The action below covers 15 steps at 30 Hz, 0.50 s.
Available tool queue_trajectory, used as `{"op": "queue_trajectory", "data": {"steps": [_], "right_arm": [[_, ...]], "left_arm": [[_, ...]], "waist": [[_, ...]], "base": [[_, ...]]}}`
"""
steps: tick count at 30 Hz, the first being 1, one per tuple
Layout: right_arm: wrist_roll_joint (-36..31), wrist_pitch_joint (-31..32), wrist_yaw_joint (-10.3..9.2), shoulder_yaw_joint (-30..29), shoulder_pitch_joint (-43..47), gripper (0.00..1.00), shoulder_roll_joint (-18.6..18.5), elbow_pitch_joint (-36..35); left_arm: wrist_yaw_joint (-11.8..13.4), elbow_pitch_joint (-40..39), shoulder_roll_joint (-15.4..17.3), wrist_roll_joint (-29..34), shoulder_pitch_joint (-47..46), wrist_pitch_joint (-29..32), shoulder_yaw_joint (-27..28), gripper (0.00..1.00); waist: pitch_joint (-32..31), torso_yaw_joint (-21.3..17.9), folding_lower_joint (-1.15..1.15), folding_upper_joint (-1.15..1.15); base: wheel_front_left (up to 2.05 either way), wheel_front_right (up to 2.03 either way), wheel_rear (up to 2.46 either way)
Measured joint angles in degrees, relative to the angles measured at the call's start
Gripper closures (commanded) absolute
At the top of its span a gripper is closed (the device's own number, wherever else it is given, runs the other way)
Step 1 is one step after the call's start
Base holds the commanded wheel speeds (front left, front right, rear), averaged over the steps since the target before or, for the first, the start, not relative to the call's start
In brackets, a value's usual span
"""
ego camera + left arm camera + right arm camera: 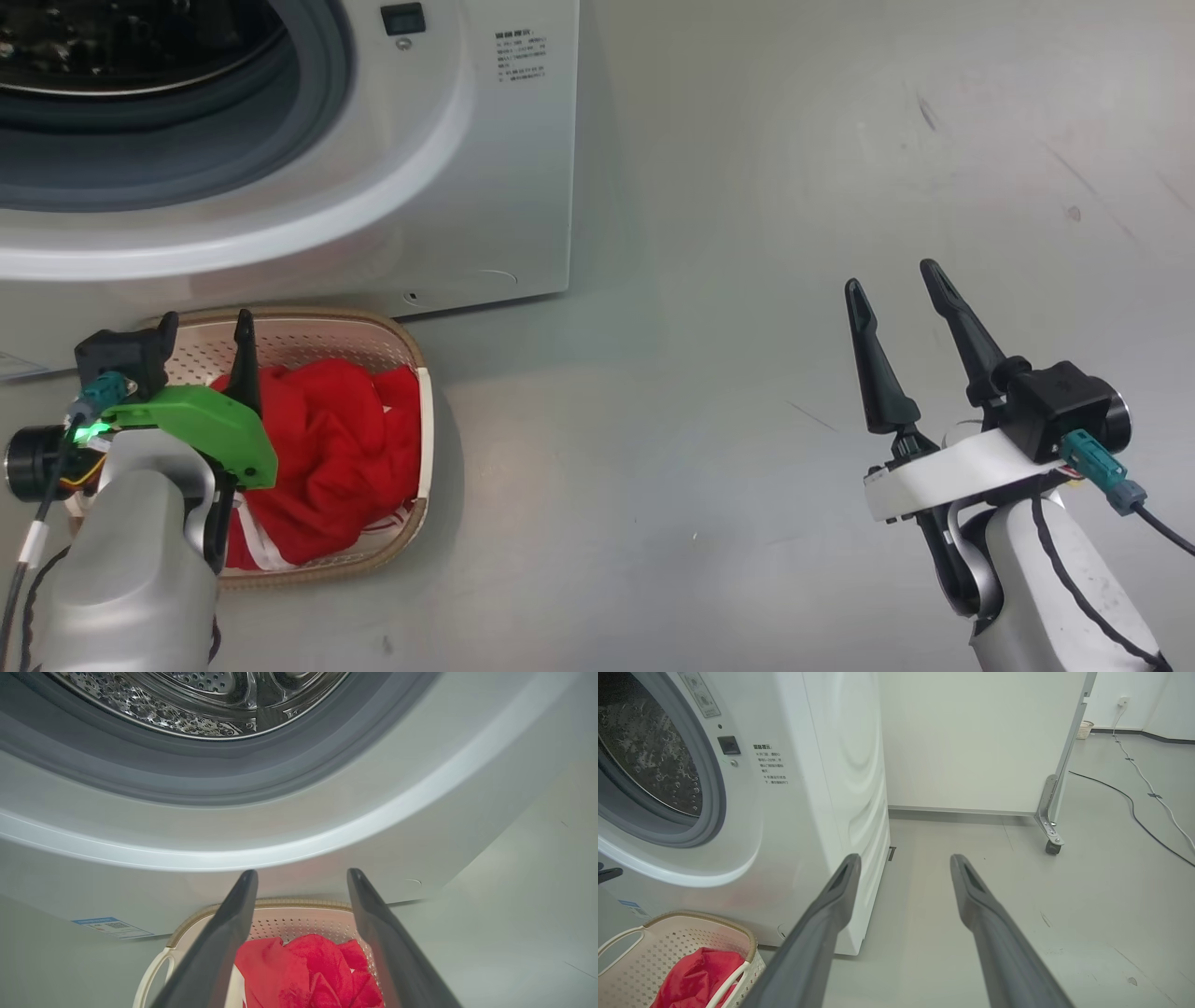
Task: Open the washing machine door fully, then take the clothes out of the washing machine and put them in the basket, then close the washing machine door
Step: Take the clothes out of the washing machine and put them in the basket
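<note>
The red clothes lie in the basket, just in front of the washing machine. The drum looks empty where you can see it, so loading the clothes and then shutting the washing machine door seem left. The basket opens upward, and its long side seems to run along the machine's front. Your left end effector, above it, and right end effector are wide open, holding nothing.
</note>
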Motion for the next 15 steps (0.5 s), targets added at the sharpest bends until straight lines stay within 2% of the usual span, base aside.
{"op": "queue_trajectory", "data": {"steps": [10,15], "right_arm": [[0.12,-0.01,-0.1,-0.86,3.07,0.0,-0.03,1.41],[0.86,-0.05,-0.6,-1.54,4.8,0.0,-0.11,1.56]], "left_arm": [[-0.64,-4.77,-1.59,0.0,2.57,-0.63,-0.55,0.0],[-0.96,-11.41,-2.55,-0.01,5.52,-0.63,-0.2,0.0]], "waist": [[-7.22,3.04,0.0,0.0],[-11.21,4.96,0.0,0.0]], "base": [[0.0,0.0,0.0],[0.0,0.0,0.0]]}}
